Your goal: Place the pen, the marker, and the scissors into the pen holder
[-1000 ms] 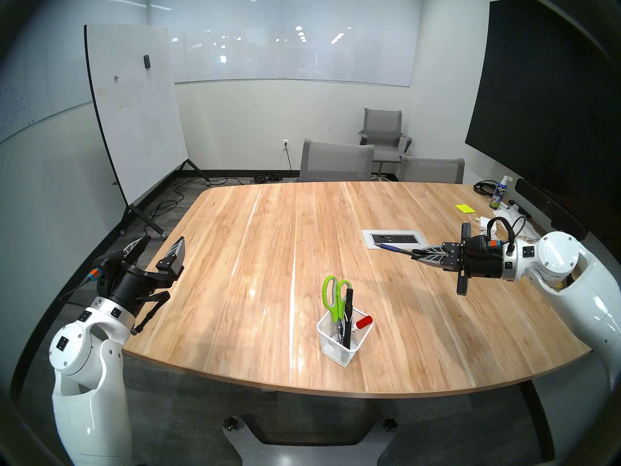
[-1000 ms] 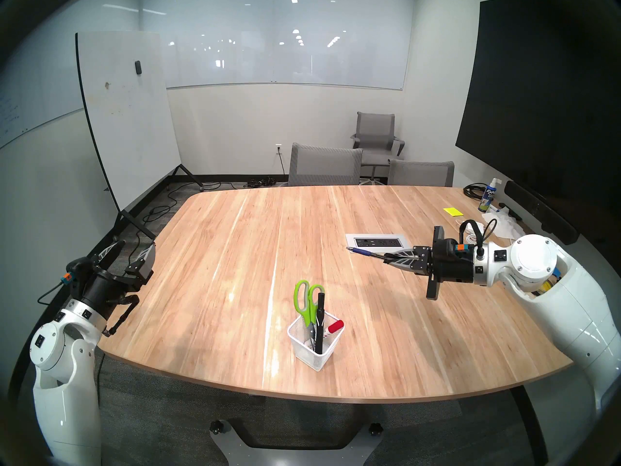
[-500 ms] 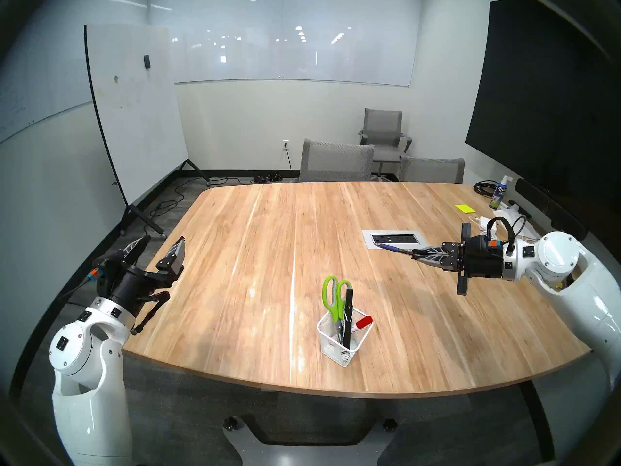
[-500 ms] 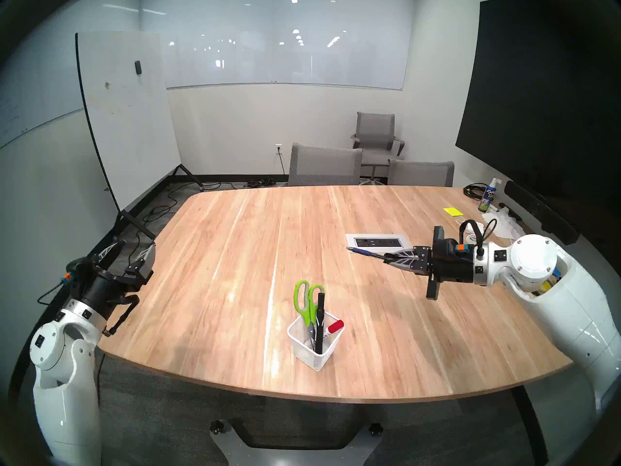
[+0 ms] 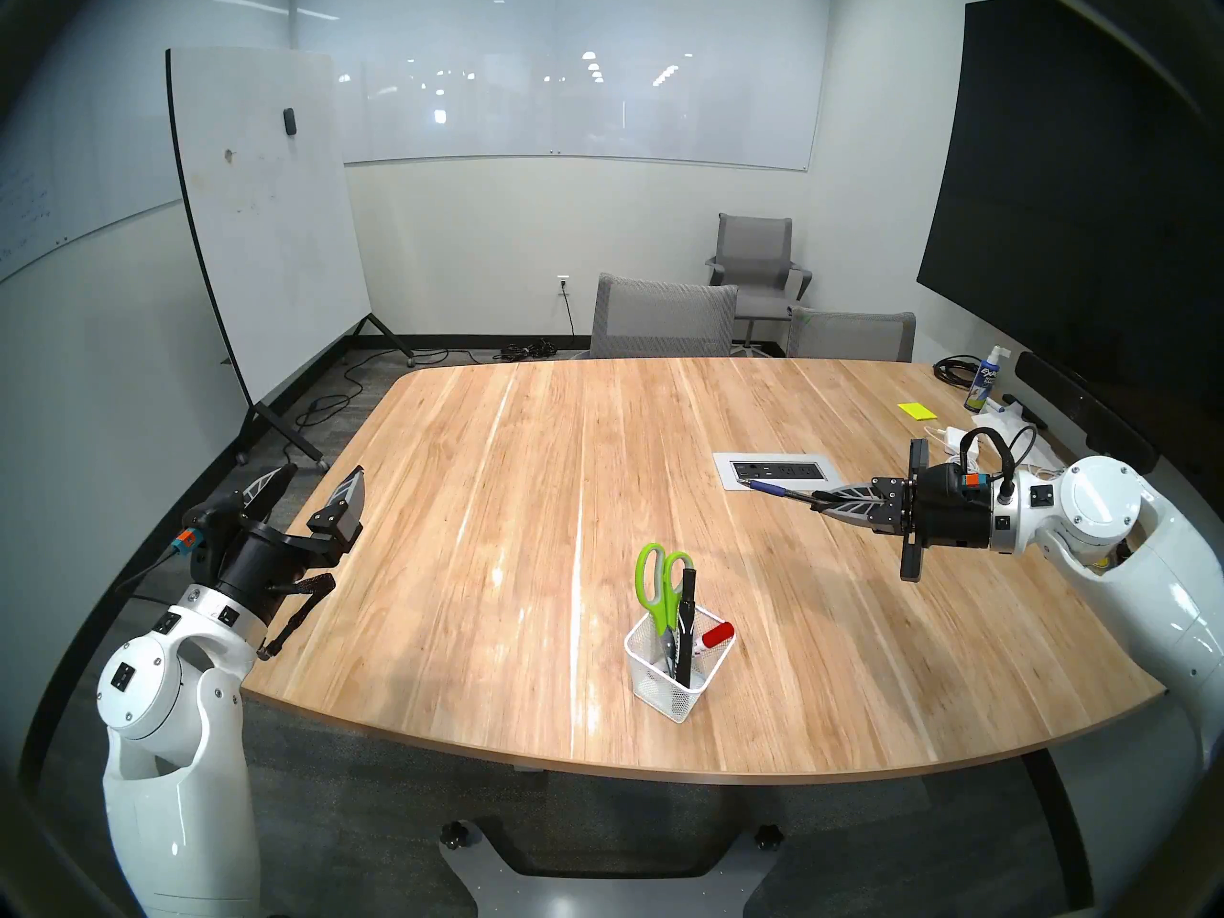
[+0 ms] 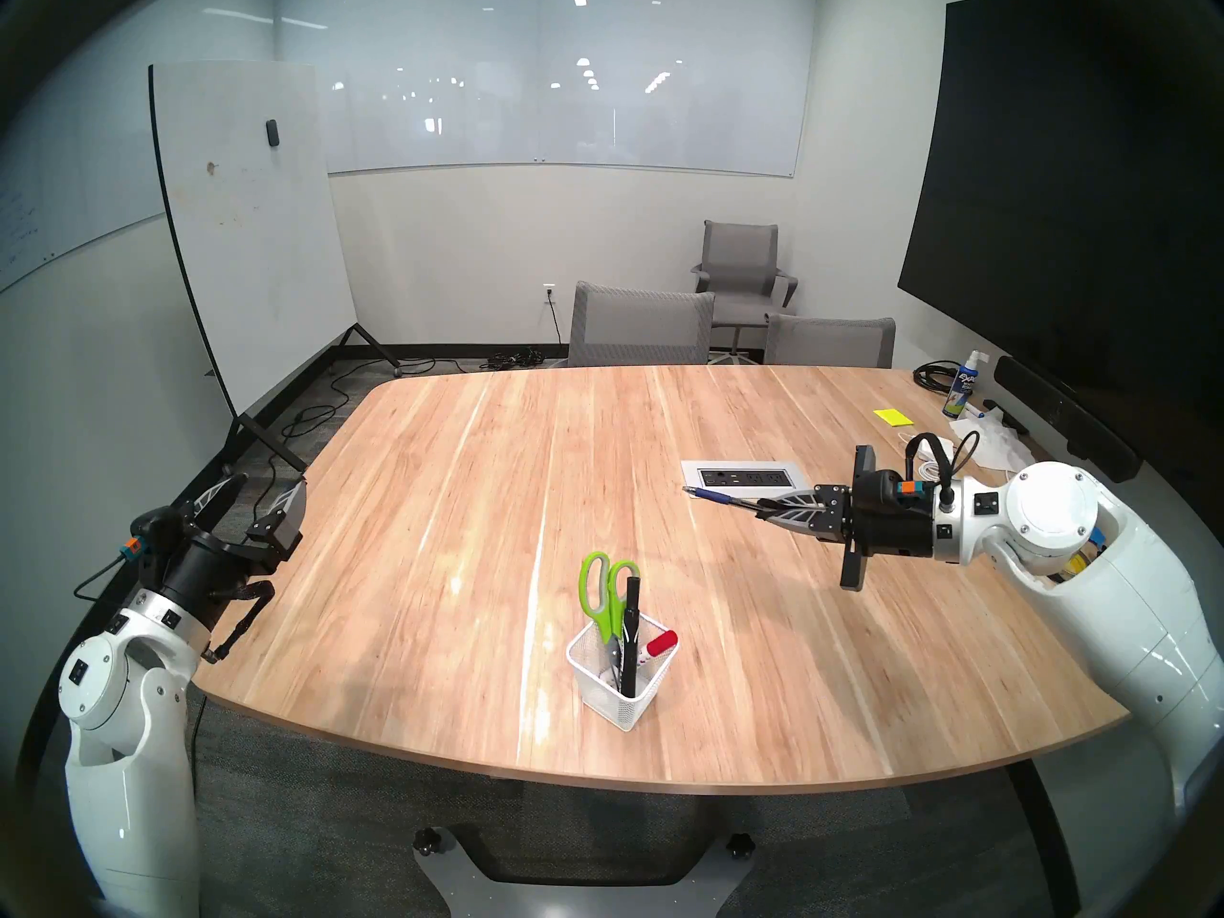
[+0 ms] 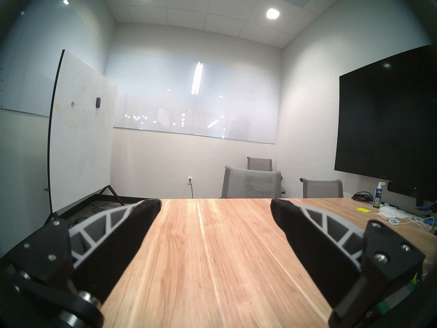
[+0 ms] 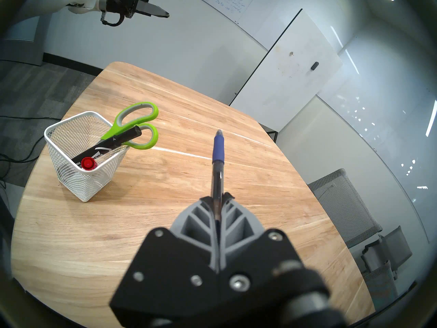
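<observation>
Meeting-room table (image 5: 503,499) from the head view: right gripper (image 5: 816,497) clamped on the pen (image 5: 771,488), well apart from the pen holder (image 5: 672,688) with scissors (image 5: 656,582) and black marker (image 5: 685,605) inside. Left wrist view: left gripper (image 7: 215,203) spread wide, empty. Right wrist view: the pen (image 8: 218,159) juts far forward, so its tip could catch the mesh rim and tip the holder

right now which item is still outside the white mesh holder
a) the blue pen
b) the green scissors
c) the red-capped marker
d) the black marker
a: the blue pen is clamped in the right end effector above the table, away from the white mesh holder, while the green scissors, the black marker and the red-capped marker all stand in it.
</observation>
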You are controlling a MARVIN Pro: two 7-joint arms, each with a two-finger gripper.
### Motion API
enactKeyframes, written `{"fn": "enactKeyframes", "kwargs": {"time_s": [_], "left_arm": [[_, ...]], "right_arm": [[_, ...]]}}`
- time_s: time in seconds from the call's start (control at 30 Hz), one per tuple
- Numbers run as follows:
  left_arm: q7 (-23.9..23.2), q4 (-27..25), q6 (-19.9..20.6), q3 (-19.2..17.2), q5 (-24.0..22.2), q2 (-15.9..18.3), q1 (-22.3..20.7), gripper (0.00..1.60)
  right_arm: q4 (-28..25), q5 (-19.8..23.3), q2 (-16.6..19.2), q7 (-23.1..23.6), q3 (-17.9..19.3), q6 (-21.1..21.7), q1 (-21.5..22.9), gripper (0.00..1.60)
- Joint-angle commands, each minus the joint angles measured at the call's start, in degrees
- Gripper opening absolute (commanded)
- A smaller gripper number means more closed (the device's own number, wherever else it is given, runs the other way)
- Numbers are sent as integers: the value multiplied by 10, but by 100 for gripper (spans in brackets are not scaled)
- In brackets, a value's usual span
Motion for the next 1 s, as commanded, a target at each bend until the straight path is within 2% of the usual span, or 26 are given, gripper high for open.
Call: {"fn": "enactKeyframes", "kwargs": {"time_s": [0.0,0.97], "left_arm": [[1,-13,-1,1,0,-1,0,160],[0,-13,0,1,0,-1,-1,160]], "right_arm": [[-3,1,2,-1,6,0,8,0],[-3,1,2,-1,6,0,8,0]]}}
